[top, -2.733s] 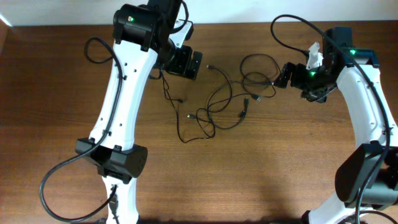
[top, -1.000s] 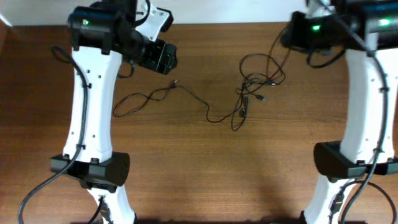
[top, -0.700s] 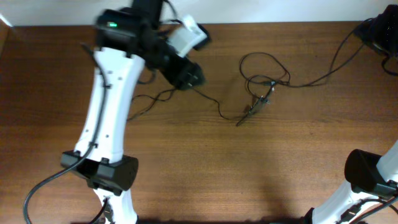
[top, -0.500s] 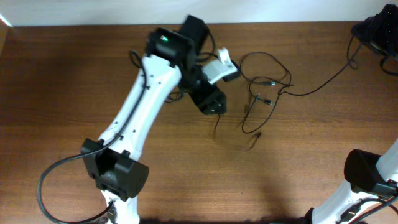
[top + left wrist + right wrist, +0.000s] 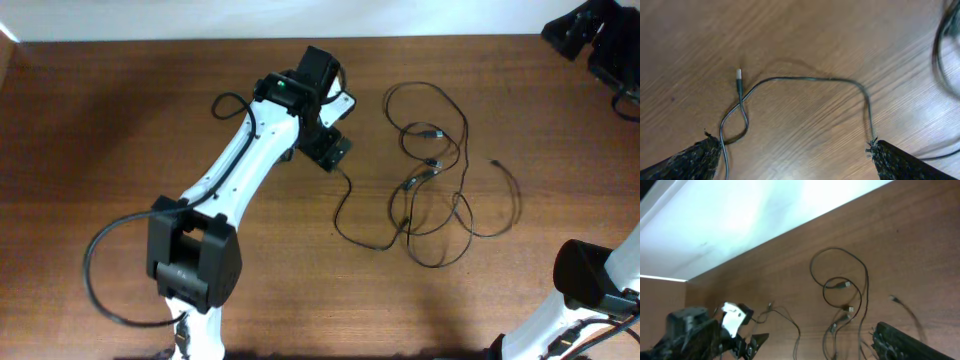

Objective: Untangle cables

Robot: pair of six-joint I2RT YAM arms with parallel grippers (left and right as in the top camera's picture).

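Over brown wooden worktop [image 5: 120,120]: left gripper [image 5: 792,145] jaws wide, straddling thin black plug-ended cable [image 5: 805,78]; right gripper [image 5: 572,32] far off, jaws also wide. Likely grasp step; next: lower, pinch it.

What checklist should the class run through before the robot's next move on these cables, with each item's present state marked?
1. Left gripper open: ok, its fingers stand wide apart.
2. Something to grasp within reach: ok, a cable with a plug end lies on the table between the fingers, not gripped.
3. Untangling done: not ok, the loops cross one another in several places.
4. Right gripper clear of the loops: ok, it is off at a corner of the table, apart from them.
5. Right gripper open: ok, its fingers stand wide apart too.
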